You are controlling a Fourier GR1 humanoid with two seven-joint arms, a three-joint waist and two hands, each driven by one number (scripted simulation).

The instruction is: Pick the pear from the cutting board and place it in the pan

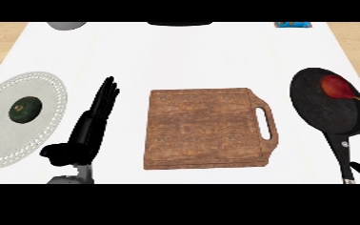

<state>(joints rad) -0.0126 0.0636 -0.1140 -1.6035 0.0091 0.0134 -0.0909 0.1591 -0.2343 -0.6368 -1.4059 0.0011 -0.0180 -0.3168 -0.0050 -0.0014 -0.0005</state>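
Note:
The red pear (338,87) lies inside the black pan (316,107) at the right edge, in the pan's far half. The pan's handle (344,155) runs toward the lower right corner. A brown wooden cutting board (207,127) with a handle slot on its right side sits in the middle, with nothing on it. My left hand (90,124) rests left of the board, open, with its fingers straight and pointing away from me, holding nothing. My right hand just shows at the right edge.
A white plate (49,95) at the left edge holds a dark green round fruit (25,109). Along the far edge are a grey object (68,25), a black object (180,23) and a blue item (293,25).

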